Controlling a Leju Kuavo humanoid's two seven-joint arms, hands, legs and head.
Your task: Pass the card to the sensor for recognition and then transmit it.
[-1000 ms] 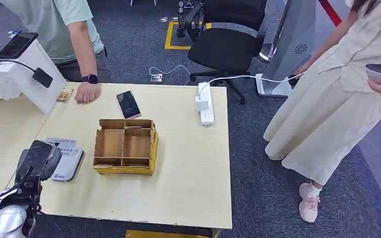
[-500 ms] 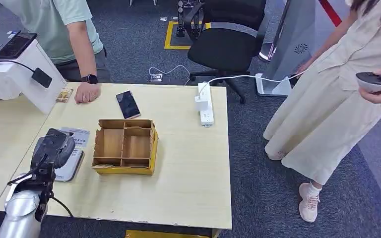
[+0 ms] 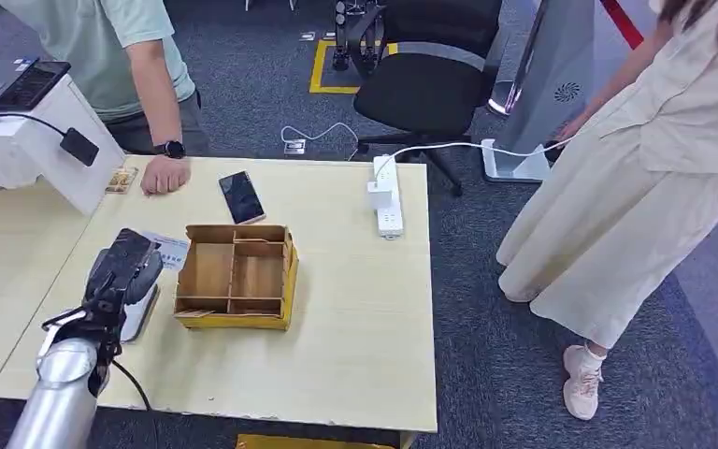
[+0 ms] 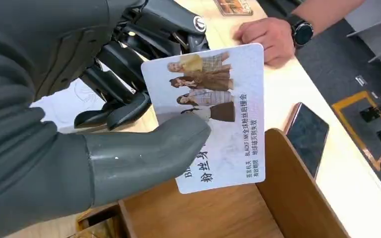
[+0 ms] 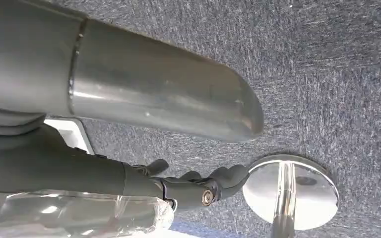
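A silver robot arm reaches up from the lower left of the head view over a pale wooden table (image 3: 355, 309), ending in a dark left hand (image 3: 123, 271) that hovers just left of an open cardboard box (image 3: 236, 275) with inner dividers. In the left wrist view, this left hand (image 4: 104, 124) holds a white card (image 4: 218, 116) printed with small figures of people and lines of text, the thick grey thumb (image 4: 149, 148) pressed across the card's face and the darker fingers (image 4: 124, 106) curled behind it. The card is held just left of the box's far left corner, tilted, not touching it. Under the hand on the table lies a grey-and-white sensor (image 3: 138, 313). A dark phone (image 3: 242, 196) lies face up beyond the box, and a white power strip (image 3: 388, 196) lies toward the table's far right. A person's hand (image 3: 164, 175) with a wristwatch rests on the far edge of the table; another person in a pale dress (image 3: 636, 178) stands on the carpet to the right. The right hand (image 5: 198, 188) hangs over grey carpet near a shiny round chair base (image 5: 290, 191), its fingers loosely curled with nothing in them.
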